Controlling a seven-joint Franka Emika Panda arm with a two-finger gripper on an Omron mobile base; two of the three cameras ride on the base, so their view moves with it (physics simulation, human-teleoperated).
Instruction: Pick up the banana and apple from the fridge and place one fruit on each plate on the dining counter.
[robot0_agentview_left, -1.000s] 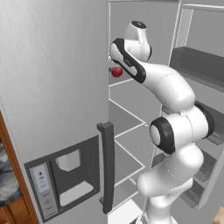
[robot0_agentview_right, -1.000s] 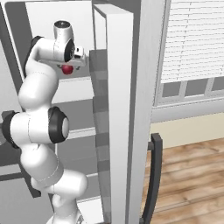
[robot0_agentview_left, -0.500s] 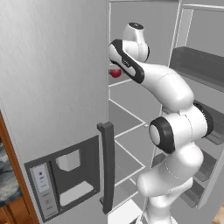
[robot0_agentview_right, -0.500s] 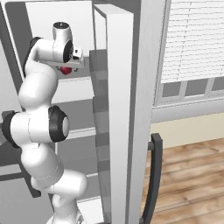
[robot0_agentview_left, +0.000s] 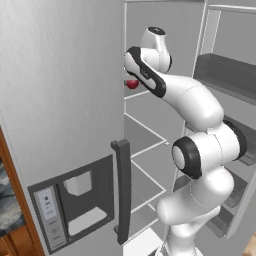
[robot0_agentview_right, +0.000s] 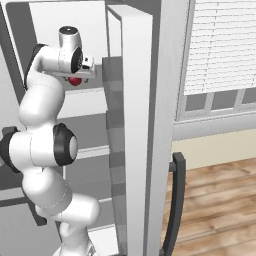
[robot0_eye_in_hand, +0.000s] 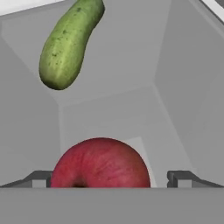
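We note a smooth grey shelf (robot0_eye_in_hand: 131, 109) inside the white fridge (robot0_agentview_left: 60, 100); the glossy round apple (robot0_eye_in_hand: 100, 164) sits between the wide-spread hand (robot0_eye_in_hand: 109, 178), a bumpy green cucumber (robot0_eye_in_hand: 68, 43) beyond.

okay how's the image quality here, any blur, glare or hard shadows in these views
Hand view: apple and green cucumber-like fruit sharp, softly shaded, no glare. Left base view: fridge door evenly lit, faint brushed streaks. Right base view: flat light, no hard shadows.

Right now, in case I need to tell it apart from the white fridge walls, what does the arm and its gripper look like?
The arm is glossy white, built of rounded segments with dark grey to black bands and rings at the joints. The gripper ends in two small dark grey finger tips. No cables are visible.
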